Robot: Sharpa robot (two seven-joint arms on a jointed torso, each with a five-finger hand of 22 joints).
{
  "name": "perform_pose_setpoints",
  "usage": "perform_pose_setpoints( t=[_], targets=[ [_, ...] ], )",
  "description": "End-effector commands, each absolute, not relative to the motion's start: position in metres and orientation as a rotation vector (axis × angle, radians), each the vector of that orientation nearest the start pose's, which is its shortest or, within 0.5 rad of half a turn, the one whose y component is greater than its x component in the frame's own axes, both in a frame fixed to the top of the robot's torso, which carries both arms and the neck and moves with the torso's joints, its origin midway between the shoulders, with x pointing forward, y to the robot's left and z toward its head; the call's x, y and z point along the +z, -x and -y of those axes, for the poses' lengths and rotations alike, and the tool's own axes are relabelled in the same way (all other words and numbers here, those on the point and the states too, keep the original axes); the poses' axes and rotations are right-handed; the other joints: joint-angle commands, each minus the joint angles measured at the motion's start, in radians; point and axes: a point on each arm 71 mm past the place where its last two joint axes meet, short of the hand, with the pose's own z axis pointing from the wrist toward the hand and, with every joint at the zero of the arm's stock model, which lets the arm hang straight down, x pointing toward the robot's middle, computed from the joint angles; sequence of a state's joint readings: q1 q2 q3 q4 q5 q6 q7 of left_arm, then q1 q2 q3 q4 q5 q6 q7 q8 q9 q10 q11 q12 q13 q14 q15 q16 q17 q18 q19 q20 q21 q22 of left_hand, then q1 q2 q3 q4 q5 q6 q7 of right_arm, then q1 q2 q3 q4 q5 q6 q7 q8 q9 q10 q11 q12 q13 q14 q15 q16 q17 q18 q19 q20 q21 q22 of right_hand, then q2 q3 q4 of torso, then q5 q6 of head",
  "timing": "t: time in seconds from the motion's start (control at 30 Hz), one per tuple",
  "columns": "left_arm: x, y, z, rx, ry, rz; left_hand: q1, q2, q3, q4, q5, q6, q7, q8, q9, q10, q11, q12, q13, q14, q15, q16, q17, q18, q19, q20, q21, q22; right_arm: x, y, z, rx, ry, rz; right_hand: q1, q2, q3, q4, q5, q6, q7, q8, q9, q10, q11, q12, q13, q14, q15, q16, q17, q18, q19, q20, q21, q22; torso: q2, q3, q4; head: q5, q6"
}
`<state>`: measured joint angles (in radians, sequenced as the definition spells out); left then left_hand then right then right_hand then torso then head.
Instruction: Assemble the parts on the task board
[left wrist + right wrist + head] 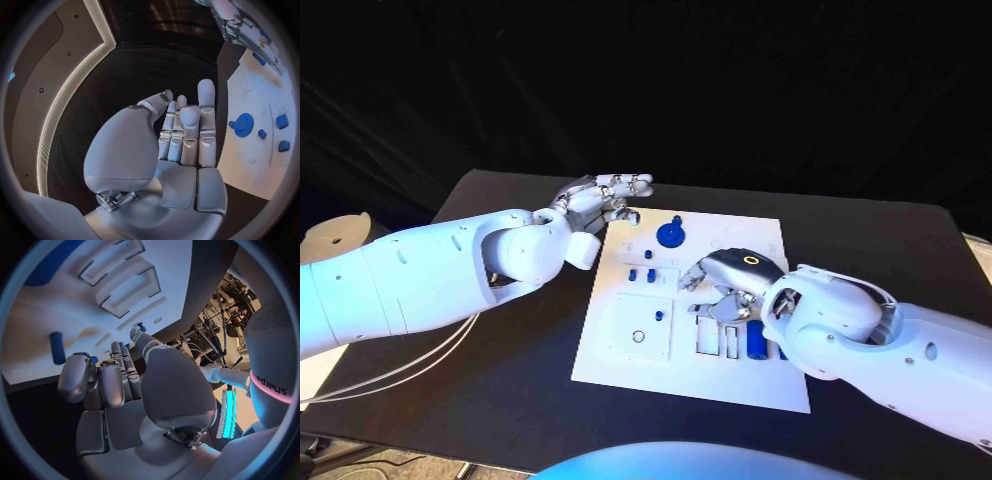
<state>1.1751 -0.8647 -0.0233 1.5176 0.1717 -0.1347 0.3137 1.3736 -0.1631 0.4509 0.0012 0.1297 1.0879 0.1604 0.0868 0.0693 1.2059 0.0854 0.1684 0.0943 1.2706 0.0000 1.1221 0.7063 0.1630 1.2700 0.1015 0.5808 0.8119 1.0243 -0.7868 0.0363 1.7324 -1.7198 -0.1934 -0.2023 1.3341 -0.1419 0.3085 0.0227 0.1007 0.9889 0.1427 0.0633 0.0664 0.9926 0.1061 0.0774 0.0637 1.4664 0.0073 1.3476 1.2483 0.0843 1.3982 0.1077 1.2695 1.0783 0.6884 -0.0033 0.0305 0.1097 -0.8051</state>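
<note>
The white task board (625,360) lies in the middle of the black table. A blue gear (672,235) stands near its far edge, with two small blue pieces (643,273) just in front of it. A long blue piece (756,340) lies beside the empty slots (718,340). My left hand (603,200) hovers over the board's far left corner, fingers straight (187,135), holding nothing; the gear (242,124) lies off to its side. My right hand (718,285) reaches down over the board's middle with fingers bent (115,380), nothing plainly in it. A blue peg (57,347) lies beyond its fingertips.
Black table (516,380) surrounds the board on all sides. A square recess with a small hole (640,322) sits in the board's left half. White cables (401,365) hang from my left arm over the table's left edge.
</note>
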Motion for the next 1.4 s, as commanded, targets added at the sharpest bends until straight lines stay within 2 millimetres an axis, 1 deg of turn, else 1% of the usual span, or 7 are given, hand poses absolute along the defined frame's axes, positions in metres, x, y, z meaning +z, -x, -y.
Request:
perform_pose_setpoints(
  t=[0.03,0.17,0.3,0.5,0.87,1.2,1.4],
  targets=[
    [-0.19,-0.484,-0.212,-1.721,1.329,-1.502,-0.003,0.01,-0.005,-0.002,0.0,-0.005,0.002,0.006,-0.001,-0.005,0.0,0.002,0.002,-0.007,0.002,-0.005,-0.001,0.018,-0.006,-0.002,-0.005,-0.001,-0.202,-0.421,0.133,0.685,0.373,-1.715,0.003,-0.009,-0.041,0.002,0.004,-0.009,-0.008,-0.002,-0.001,-0.036,-0.001,-0.009,-0.001,0.045,0.0,-0.002,-0.002,0.015,-0.002,0.003,-0.004,-0.001,-0.002,-0.002,-0.0039,-0.007,0.006],
    [-0.189,-0.484,-0.211,-1.725,1.327,-1.503,-0.003,0.01,-0.005,-0.002,0.0,-0.005,0.002,0.006,-0.001,-0.005,0.0,0.002,0.002,-0.007,0.002,-0.005,-0.001,0.018,-0.006,-0.002,-0.005,-0.001,-0.193,-0.432,0.159,0.593,0.357,-1.72,0.024,0.003,-0.113,0.009,0.005,-0.024,-0.022,-0.001,0.0,-0.055,-0.021,-0.004,0.001,0.047,-0.036,-0.002,-0.004,0.014,0.001,-0.03,-0.006,-0.001,-0.002,-0.0023,-0.0055,-0.014,0.012],
    [-0.189,-0.484,-0.211,-1.725,1.327,-1.505,-0.003,0.01,-0.005,-0.002,0.0,-0.005,0.002,0.006,-0.001,-0.005,0.0,0.002,0.002,-0.007,0.002,-0.005,-0.001,0.018,-0.006,-0.002,-0.005,-0.001,-0.192,-0.436,0.173,0.543,0.353,-1.734,0.035,0.009,-0.135,0.012,0.005,-0.026,-0.029,0.0,0.0,-0.054,-0.027,0.0,0.001,0.048,-0.042,-0.002,-0.003,0.014,0.002,-0.036,-0.007,-0.002,-0.001,0.0004,-0.0044,-0.017,0.015],
    [-0.19,-0.484,-0.21,-1.724,1.328,-1.508,-0.003,0.01,-0.005,-0.002,0.0,-0.005,0.002,0.006,-0.001,-0.005,0.0,0.002,0.002,-0.007,0.002,-0.005,-0.001,0.018,-0.006,-0.002,-0.005,-0.001,-0.196,-0.437,0.18,0.515,0.36,-1.754,0.05,0.022,-0.15,0.013,0.006,-0.018,-0.033,0.001,0.001,-0.039,-0.029,0.008,0.002,0.049,-0.044,-0.002,-0.005,0.014,0.004,-0.038,-0.008,-0.003,-0.001,-0.0002,-0.0041,-0.017,0.016],
    [-0.192,-0.485,-0.211,-1.708,1.325,-1.514,-0.001,0.011,-0.007,-0.003,0.0,-0.005,0.002,0.006,-0.001,-0.007,0.0,0.004,0.002,-0.009,0.002,-0.006,-0.005,0.018,-0.007,-0.002,-0.006,-0.002,-0.203,-0.436,0.169,0.546,0.385,-1.769,0.073,0.058,-0.159,0.015,0.006,0.009,-0.038,0.003,0.002,0.016,-0.031,0.033,0.002,0.049,-0.04,-0.005,-0.01,0.014,0.005,-0.037,-0.013,-0.006,0.0,-0.0017,-0.0033,-0.018,0.017],
    [-0.192,-0.485,-0.211,-1.701,1.327,-1.516,0.0,0.014,-0.007,-0.004,0.0,-0.005,0.002,0.006,-0.001,-0.007,0.0,0.006,0.002,-0.01,0.002,-0.006,-0.005,0.019,-0.007,-0.002,-0.006,-0.002,-0.209,-0.436,0.161,0.573,0.4,-1.793,0.093,0.099,-0.125,0.021,-0.026,0.074,-0.034,0.013,0.007,0.101,-0.034,0.055,0.0,0.049,-0.022,-0.004,-0.013,0.013,0.006,-0.021,-0.014,-0.006,0.0,-0.0016,-0.0028,-0.014,0.013],
    [-0.192,-0.485,-0.211,-1.701,1.326,-1.517,0.0,0.014,-0.007,-0.004,0.0,-0.005,0.002,0.006,-0.001,-0.007,0.0,0.006,0.002,-0.01,0.002,-0.006,-0.005,0.019,-0.007,-0.002,-0.006,-0.002,-0.211,-0.437,0.161,0.567,0.407,-1.805,0.101,0.107,-0.1,0.024,-0.035,0.109,-0.033,0.019,0.01,0.14,-0.04,0.057,0.0,0.049,-0.024,-0.003,-0.012,0.014,0.007,-0.021,-0.013,-0.006,-0.001,-0.0014,-0.0035,-0.013,0.011]
  ],
)
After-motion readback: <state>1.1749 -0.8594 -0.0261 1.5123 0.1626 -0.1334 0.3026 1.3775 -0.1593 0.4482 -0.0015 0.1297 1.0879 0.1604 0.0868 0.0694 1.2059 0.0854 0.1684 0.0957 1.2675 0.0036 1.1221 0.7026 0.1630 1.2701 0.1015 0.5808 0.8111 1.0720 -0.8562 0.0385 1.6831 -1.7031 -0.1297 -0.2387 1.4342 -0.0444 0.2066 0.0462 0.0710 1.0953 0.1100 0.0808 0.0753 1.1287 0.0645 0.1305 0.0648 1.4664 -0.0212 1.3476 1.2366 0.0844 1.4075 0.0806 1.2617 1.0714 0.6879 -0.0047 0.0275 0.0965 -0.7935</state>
